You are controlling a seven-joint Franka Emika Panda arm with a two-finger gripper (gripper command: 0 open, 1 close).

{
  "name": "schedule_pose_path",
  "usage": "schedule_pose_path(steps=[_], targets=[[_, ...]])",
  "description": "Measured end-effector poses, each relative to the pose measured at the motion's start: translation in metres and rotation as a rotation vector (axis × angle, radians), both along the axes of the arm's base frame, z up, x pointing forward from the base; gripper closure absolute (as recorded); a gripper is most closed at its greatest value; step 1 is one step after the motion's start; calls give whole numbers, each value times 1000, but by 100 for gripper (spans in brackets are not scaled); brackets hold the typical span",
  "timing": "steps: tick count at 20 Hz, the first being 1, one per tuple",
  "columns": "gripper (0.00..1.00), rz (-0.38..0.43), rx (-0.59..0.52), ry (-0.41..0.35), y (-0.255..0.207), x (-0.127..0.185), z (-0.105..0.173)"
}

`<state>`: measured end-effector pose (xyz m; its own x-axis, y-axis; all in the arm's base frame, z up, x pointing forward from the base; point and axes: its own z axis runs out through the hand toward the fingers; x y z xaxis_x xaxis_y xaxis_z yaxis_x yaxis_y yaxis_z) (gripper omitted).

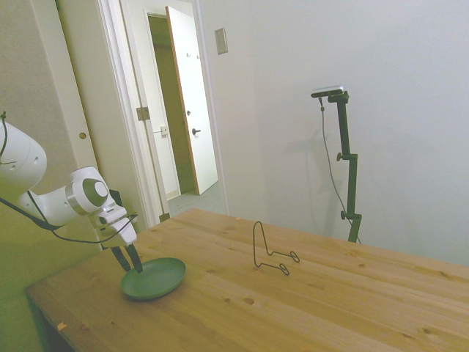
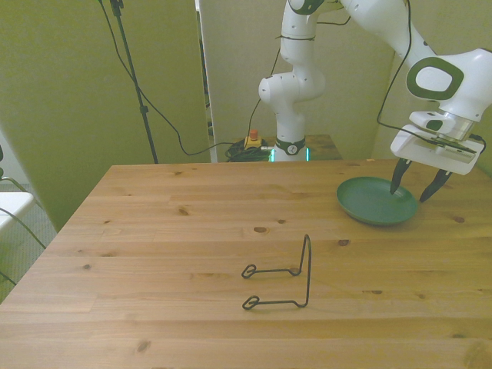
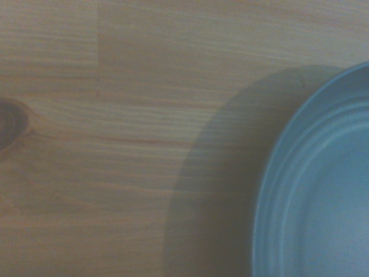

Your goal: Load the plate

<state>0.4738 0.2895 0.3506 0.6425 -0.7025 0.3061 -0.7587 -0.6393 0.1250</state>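
Observation:
The dark green plate (image 1: 155, 279) lies flat on the wooden table near the side view's left end; in the front view the plate (image 2: 373, 201) is at the right, and the wrist view fills one side with the plate's (image 3: 323, 190) ridged rim. My gripper (image 2: 415, 191) hangs open over the plate's edge on the front view's right, one finger on each side of the rim and tips close to it. In the side view the gripper (image 1: 127, 264) stands at the plate's rim, nothing held.
A thin black wire stand (image 2: 286, 275) stands upright near the table's middle, also the wire stand (image 1: 270, 251) to the plate's right in the side view. The table (image 2: 169, 231) stretches wide toward the front view's left. An open doorway is behind.

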Motion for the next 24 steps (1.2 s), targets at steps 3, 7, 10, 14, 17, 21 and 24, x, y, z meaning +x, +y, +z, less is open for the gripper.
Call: schedule_pose_path(steps=[3, 7, 10, 14, 17, 21, 24], targets=[[100, -2, -2, 1, -1, 0, 0], [100, -7, -4, 1, -2, 1, 0], [100, -10, -5, 2, -3, 1, -1], [100, -16, -8, 5, -7, 2, -3], [100, -21, -10, 8, -10, 2, -5], [100, -27, -13, 11, -13, 3, -7], [100, -30, -13, 12, -13, 2, -8]])
